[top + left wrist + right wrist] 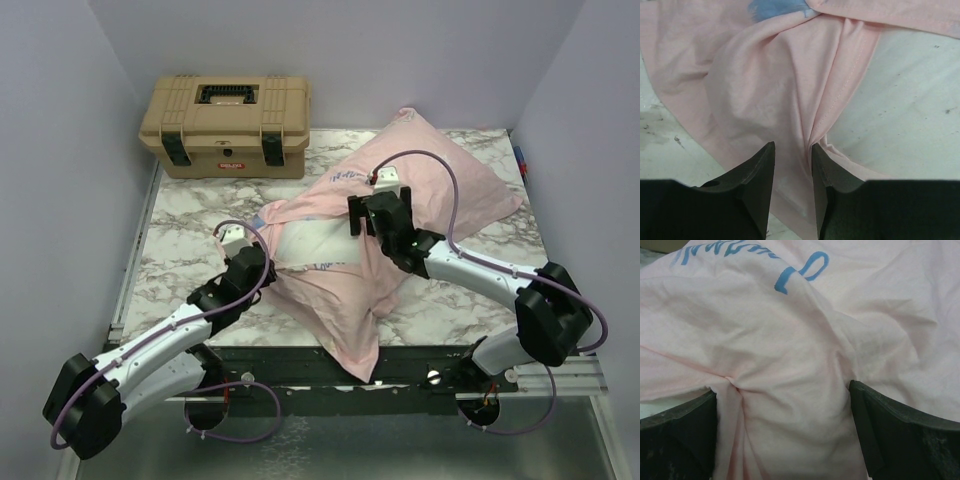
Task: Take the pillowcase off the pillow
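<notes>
Rumpled pale-pink pillowcase (450, 185) bares the white pillow (300, 245). The left end effector (793, 146) is part open at its stitched fold; the right end effector (783, 388) gapes wide against it.

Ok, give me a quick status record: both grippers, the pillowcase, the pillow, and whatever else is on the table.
left gripper: part open at a fold of the pillowcase, beside its stitched hem
right gripper: jaws wide open, fingertips pressing into the pillowcase over the pillow's middle
pillowcase: mostly on the pillow, pale pink, loose end bunched toward the near table edge
pillow: white patch exposed at the left opening
toolbox: tan, lid down, far left corner, apart from the pillow
table: marble-patterned top
</notes>
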Robot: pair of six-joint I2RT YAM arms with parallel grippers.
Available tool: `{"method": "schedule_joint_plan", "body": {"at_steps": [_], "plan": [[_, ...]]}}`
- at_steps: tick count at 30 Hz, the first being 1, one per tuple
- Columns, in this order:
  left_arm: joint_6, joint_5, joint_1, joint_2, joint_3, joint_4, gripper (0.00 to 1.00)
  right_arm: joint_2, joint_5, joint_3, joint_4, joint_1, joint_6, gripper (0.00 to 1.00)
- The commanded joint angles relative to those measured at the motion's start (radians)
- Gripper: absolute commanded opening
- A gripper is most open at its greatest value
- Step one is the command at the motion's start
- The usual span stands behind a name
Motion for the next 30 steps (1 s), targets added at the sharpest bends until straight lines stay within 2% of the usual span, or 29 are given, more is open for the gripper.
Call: {"method": "schedule_joint_plan", "body": {"at_steps": [1,8,14,22,30], "plan": [[-0.057,-0.114,-0.001,-0.007,-0.056,-0.095,0.36,-0.003,0.051,-0.052,-0.045,-0.024,0.029,1.00],[-0.073,-0.105,-0.002,0.017,-0.093,-0.061,0.35,-0.013,0.046,-0.081,-0.054,-0.027,0.048,1.00],[-0.069,-0.064,-0.002,0.025,-0.117,0.004,0.30,-0.019,-0.013,-0.119,-0.059,-0.026,0.096,1.00],[-0.047,-0.029,-0.001,0.055,-0.127,0.089,0.30,-0.056,-0.161,-0.094,-0.167,-0.025,0.128,1.00],[-0.024,-0.020,-0.003,0.018,-0.159,0.151,0.29,-0.216,-0.315,-0.040,-0.364,-0.010,0.115,1.00]]}}
